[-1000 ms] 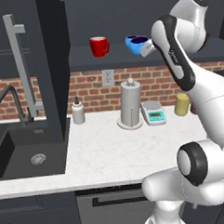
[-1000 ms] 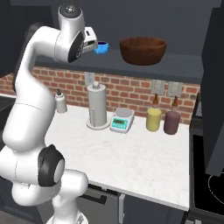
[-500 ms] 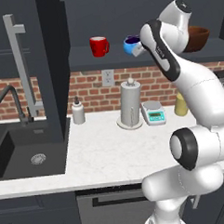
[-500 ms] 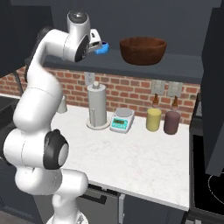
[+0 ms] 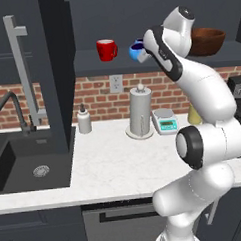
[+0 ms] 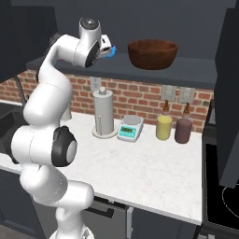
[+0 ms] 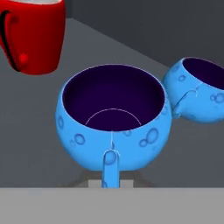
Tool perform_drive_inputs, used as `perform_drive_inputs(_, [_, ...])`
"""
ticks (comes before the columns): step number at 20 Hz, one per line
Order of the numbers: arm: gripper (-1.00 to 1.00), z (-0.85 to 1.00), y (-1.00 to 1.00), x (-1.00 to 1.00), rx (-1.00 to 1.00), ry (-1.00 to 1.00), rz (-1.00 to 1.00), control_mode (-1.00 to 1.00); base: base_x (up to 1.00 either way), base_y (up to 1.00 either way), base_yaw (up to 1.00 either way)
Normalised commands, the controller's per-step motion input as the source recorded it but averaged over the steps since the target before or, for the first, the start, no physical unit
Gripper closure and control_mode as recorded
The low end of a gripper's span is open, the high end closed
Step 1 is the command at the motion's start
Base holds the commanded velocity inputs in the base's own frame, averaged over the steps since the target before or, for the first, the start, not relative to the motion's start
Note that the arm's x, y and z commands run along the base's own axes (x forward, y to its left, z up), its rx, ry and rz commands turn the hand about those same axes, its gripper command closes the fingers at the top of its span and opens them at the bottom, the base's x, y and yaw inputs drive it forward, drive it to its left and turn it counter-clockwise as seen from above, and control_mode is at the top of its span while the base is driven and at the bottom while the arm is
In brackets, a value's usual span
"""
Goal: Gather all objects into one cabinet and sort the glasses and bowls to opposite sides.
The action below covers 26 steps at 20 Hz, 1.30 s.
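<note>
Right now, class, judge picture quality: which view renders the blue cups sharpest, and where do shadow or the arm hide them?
Hand view: the glossy blue round cup is large and crisp, its inside dark, with a second blue cup and the red handled mug beside it. Left base view: the cup sits small against the dim shelf. Right base view: the white arm covers most of it.

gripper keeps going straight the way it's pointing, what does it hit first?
Most likely the nearer blue cup, centred dead ahead of the gripper in the hand view. The second blue cup and red mug sit off to the sides. The remaining gap is unclear.
</note>
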Motion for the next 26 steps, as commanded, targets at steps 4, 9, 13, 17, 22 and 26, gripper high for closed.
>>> perform_drive_inputs(4, [1.00, -0.19, 0.00, 0.54, 0.00, 0.00, 0.00, -1.00, 0.00, 0.00, 0.00])
perform_drive_inputs(9, [-1.00, -0.18, 0.01, 0.47, 0.00, 0.00, 0.00, -1.00, 0.00, 0.00, 0.00])
perform_drive_inputs(13, [-1.00, -0.15, 0.00, 0.05, -0.04, 0.00, 0.00, -1.00, 0.00, 0.00, 0.00])
perform_drive_inputs(17, [-1.00, -0.05, 0.00, -0.02, -0.06, 0.00, 0.00, -1.00, 0.00, 0.00, 0.00])
perform_drive_inputs(22, [-1.00, -0.01, 0.00, -0.24, -0.05, 0.00, 0.00, -1.00, 0.00, 0.00, 0.00])
perform_drive_inputs(26, [-1.00, 0.06, -0.36, -0.75, 0.00, 0.00, 0.00, -1.00, 0.00, 0.00, 0.00])
